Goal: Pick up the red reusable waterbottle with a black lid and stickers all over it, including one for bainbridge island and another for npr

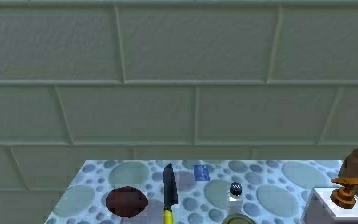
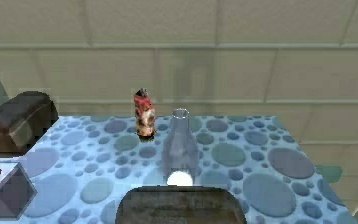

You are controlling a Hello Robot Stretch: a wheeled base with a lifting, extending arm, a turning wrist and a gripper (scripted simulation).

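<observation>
A: What stands near the red stickered bottle (image 2: 143, 113)?
B: A clear glass vase (image 2: 180, 150) nearer the camera, to its right; a dark brown loaf of bread well off left.
A: Where is room?
B: The blue pebble-patterned tabletop (image 2: 277, 165) lies open right of both.

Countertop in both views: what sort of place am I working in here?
Probably a kitchen: a blue pebble-patterned countertop against a tiled wall, with a knife lying on it and a red bottle and a clear glass bottle standing there.

Tiled grey-green wall (image 1: 177, 60) behind blue pebble-patterned countertop (image 1: 277, 195)
</observation>
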